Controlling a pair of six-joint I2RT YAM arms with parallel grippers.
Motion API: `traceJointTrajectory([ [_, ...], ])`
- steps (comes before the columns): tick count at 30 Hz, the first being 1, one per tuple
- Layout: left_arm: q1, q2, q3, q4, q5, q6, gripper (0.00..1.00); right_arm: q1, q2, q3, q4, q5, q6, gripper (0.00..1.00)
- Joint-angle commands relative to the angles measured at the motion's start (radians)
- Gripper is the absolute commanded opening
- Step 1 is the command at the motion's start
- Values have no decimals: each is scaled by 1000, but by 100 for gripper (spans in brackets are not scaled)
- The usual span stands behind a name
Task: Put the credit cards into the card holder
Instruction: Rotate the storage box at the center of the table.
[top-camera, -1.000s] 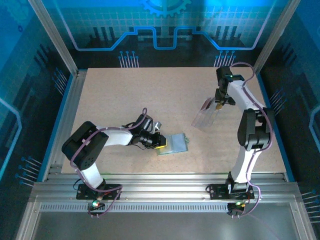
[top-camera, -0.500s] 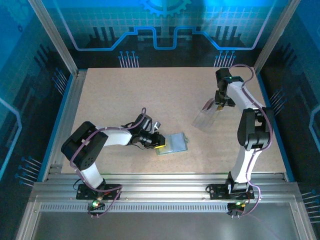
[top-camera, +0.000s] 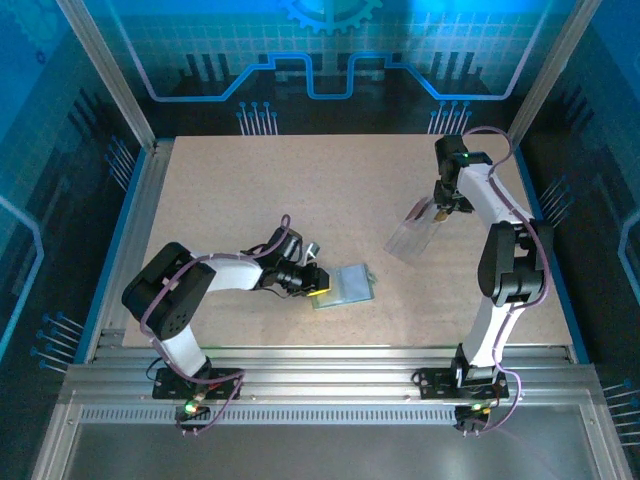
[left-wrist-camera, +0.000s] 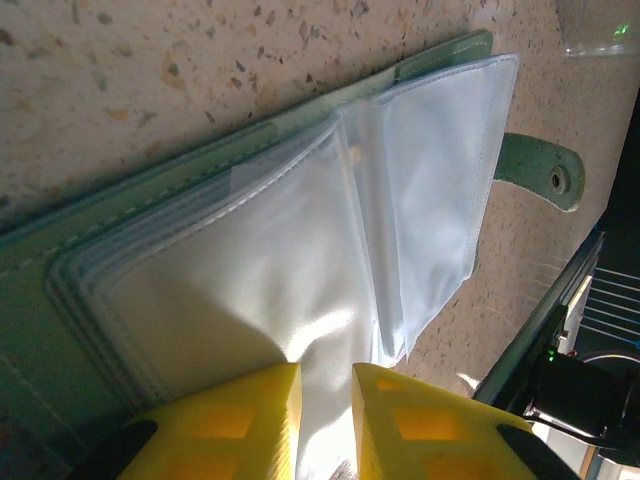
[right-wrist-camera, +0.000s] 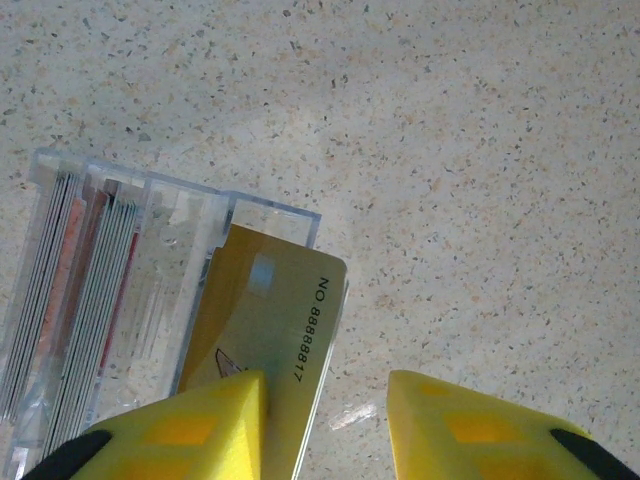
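On the speckled table, nearer the arm bases than its middle, the card holder lies open, its grey-green cover flat on the surface and its clear plastic sleeves fanned upward. At the card holder's left edge the left gripper reaches in low; its 2 yellow fingers stand almost together with a pale sleeve showing in the narrow slit between them, so it is not clamped on the card holder. On the far side of the card holder from that gripper, a green strap tab with a round snap sticks out past the sleeves and rests on the table. Well apart from the card holder, to its right and farther from the arm bases, a clear plastic box lies on the table with the credit cards stacked on edge inside it, red and dark edges showing among them. 1 gold card, printed with a row of digits, leans out of the box's open end on the side away from the card holder. Over that card hangs the right gripper, its jaws partly apart: 1 finger overlaps the gold card, the other stands clear of it with bare table showing in the gap, so nothing is pinched there.
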Motion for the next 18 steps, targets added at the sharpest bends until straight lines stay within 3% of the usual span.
traceJointTrajectory([
  [1,17,-8,-22,-30,1,0,21,-19,-32,-14,-22,-19,-15,39],
  [4,24,-40,-8,-53,2,5,21,-20,-5,6,-17,-74,-27,42],
  [9,30,-111,25,-114,-4,22,22,-21,48,23,-15,-121,-30,39],
  [18,41,-161,87,-162,13,35,25,28,82,13,5,-209,-69,28],
])
